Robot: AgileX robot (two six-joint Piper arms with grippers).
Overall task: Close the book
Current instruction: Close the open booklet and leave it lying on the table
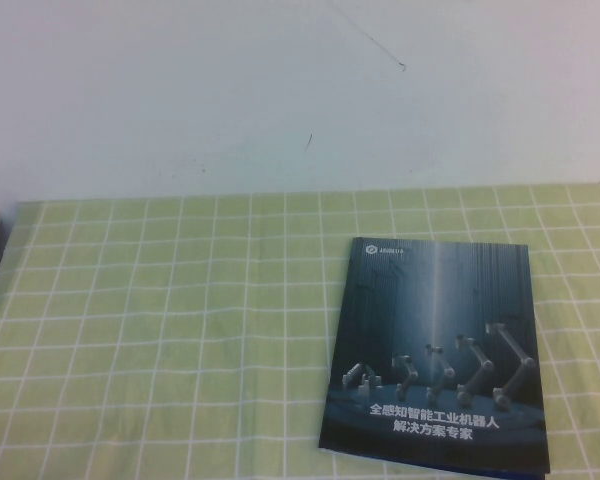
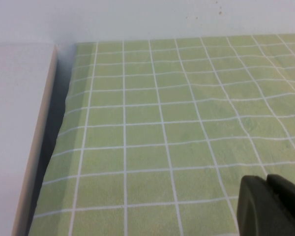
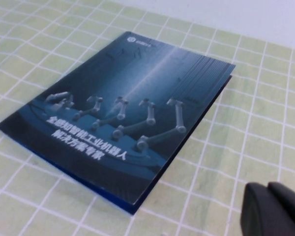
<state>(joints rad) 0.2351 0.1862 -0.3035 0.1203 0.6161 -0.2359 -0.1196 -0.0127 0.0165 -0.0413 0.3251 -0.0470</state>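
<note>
Glossy dark-blue book [image 1: 435,350] lies flat and already closed on green checked cloth [image 1: 180,330] at the worktop's near right, likely thin, light, bendy and slick, best pressed on its cover, with the right hand [image 3: 269,201] pinched together near it and the left hand [image 2: 266,196] likewise over bare cloth at the left.

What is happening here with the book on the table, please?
Nothing is being handled right now. The book lies closed, front cover up, on the green checked cloth, toward the robot's right. The right gripper hangs near the book, shut, without touching it. The left gripper is over bare cloth, also shut and holding nothing.
</note>
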